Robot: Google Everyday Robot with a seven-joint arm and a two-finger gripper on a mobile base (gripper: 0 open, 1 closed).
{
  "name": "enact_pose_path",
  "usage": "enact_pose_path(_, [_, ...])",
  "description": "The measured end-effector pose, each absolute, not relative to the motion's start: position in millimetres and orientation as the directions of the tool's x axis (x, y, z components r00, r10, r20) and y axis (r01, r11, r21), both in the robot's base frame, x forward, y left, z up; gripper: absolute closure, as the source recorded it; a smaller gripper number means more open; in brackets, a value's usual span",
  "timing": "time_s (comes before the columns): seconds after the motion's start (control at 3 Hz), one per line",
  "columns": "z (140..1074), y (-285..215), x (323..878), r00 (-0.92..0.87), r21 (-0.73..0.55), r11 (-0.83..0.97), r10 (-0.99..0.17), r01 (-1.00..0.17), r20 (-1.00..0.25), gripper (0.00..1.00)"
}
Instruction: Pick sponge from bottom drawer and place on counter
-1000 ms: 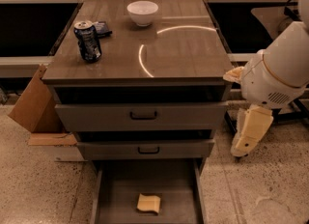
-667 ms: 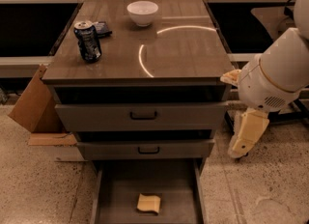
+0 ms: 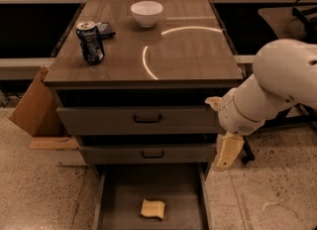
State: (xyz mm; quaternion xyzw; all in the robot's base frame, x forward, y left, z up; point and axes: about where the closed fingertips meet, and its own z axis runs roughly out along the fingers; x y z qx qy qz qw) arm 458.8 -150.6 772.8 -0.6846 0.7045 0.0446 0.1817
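Note:
The pale-yellow sponge [image 3: 152, 208] lies on the grey floor of the open bottom drawer [image 3: 121, 194], near its middle front. The counter [image 3: 193, 58] is the glossy wood-grain cabinet top above, with a curved light reflection. My gripper [image 3: 228, 150] hangs downward from the white arm, at the cabinet's right side, level with the middle drawer. It is above and to the right of the sponge, outside the drawer, and holds nothing that I can see.
A white bowl [image 3: 146, 13] stands at the back of the counter. A dark drink can [image 3: 90, 42] stands at the left, with a small dark object [image 3: 105, 28] behind it. A cardboard box [image 3: 32, 107] leans against the cabinet's left side. The two upper drawers are shut.
My arm and gripper have shifted a little to the left, closer to the cabinet's right side. The sponge and the drawer have not moved.

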Motion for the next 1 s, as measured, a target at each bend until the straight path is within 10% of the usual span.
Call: enact_pose_path(1.0, [679,-129,483,0.027,-0.150,0.028,-0.937,-0.988,-0.349,0.00])
